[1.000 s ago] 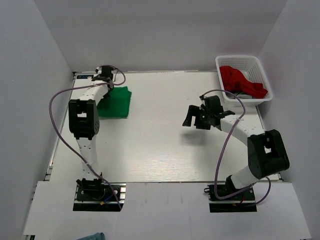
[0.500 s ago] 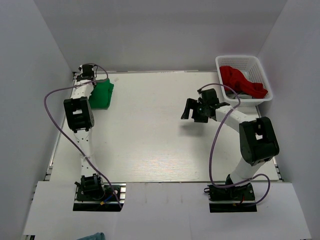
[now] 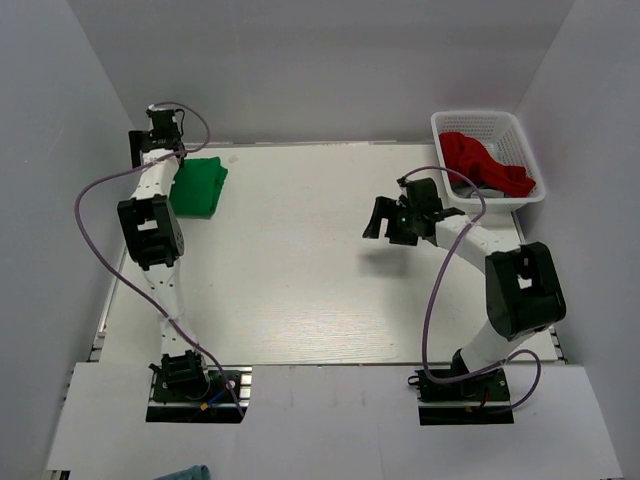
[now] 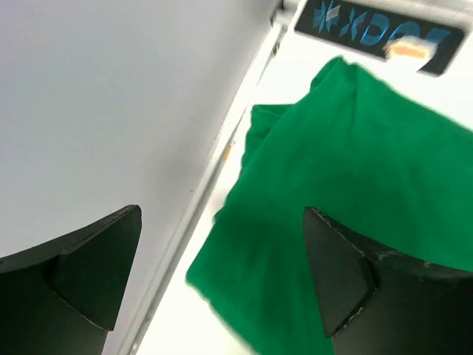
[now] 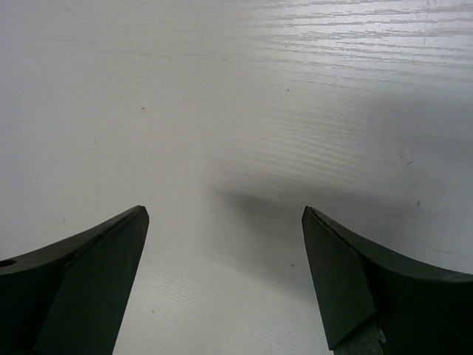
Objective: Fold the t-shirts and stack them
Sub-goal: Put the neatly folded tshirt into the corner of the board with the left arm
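The green t-shirt [image 3: 200,186] lies folded in a small thick packet on the worktop [image 3: 320,270], in its far left corner, close to the left edge. The left gripper [image 4: 222,216] is above this corner, on the side of the packet that faces the left wall. Its jaws are released: in the left wrist view the two dark fingers [image 4: 89,266] stand wide apart and there is nothing between them. Under them this view shows the green cloth with some soft folds. One edge of the cloth is near the rail of the worktop, and beyond it, at the far edge, is a dark label [image 4: 378,29] with blue letters. As far as I can see, the cloth does not touch the fingers.

The red t-shirt [image 3: 482,160] is not folded. It lies crumpled in the white basket [image 3: 526,150], which stands at the far right corner of the worktop, and a part of it reaches the near wall of the basket. Something grey shows under the red cloth, but I cannot tell what it is.

The right gripper [image 3: 385,224] hangs over the worktop, to the near left of the basket and well apart from both shirts. Its jaws are also released and wide; in the right wrist view only the bare white surface and a soft shadow are seen between the fingers
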`<state>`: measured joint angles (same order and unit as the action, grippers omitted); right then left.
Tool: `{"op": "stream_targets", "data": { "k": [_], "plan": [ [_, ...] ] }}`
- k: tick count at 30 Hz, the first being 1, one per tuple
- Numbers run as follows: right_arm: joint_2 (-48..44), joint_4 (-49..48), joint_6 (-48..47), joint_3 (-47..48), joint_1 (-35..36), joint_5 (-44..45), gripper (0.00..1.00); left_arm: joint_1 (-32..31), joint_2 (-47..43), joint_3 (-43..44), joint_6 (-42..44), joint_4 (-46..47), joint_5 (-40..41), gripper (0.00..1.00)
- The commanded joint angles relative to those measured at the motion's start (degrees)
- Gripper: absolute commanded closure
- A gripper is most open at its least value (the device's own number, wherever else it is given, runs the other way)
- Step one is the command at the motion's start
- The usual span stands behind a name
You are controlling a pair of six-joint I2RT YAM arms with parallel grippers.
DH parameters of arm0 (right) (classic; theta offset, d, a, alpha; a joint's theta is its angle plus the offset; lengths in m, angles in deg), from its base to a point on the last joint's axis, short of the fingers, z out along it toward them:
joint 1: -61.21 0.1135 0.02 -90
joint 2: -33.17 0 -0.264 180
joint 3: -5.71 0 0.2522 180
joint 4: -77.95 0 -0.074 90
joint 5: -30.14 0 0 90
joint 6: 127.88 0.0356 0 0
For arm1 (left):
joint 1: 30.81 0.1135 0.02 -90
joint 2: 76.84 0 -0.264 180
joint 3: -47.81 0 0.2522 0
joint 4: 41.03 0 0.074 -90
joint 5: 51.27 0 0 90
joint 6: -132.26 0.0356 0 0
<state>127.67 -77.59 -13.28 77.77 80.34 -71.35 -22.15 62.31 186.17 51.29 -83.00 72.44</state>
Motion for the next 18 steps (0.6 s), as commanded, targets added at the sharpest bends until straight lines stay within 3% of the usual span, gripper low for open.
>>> {"op": "stream_targets", "data": {
  "k": [1,4,6,10,14,15,18],
  "plan": [
    [-5.9,-2.3,0.2,-2.4,0.0,-1.7,0.10,-1.1,-15.9,-2.1,-3.2,-0.8,-1.1,0.00],
    [-11.0,-5.0,0.9,-7.0,0.0,-2.3,0.10,-3.4,-22.3,-6.3,-8.5,-5.8,-5.7,0.00],
    [-14.6,-6.4,1.8,-9.3,0.0,-2.7,0.10,-5.1,-30.2,-10.4,-14.9,-9.0,-15.4,0.00],
    [-22.7,-7.4,3.3,-16.5,0.0,-3.1,0.10,-9.0,-48.3,-38.2,-24.0,1.3,-28.2,0.00],
    [-30.4,-4.3,3.7,-21.3,0.3,1.5,0.10,-13.8,-65.1,-60.3,-28.0,12.5,-50.2,0.00],
    [-34.9,-3.8,3.8,-23.2,0.0,2.9,0.10,-15.8,-68.8,-70.8,-30.4,18.2,-52.7,0.00],
    [-41.7,-3.1,4.1,-27.9,0.0,5.9,0.10,-18.5,-81.9,-87.7,-34.6,25.5,-56.3,0.00]
  ]
}}
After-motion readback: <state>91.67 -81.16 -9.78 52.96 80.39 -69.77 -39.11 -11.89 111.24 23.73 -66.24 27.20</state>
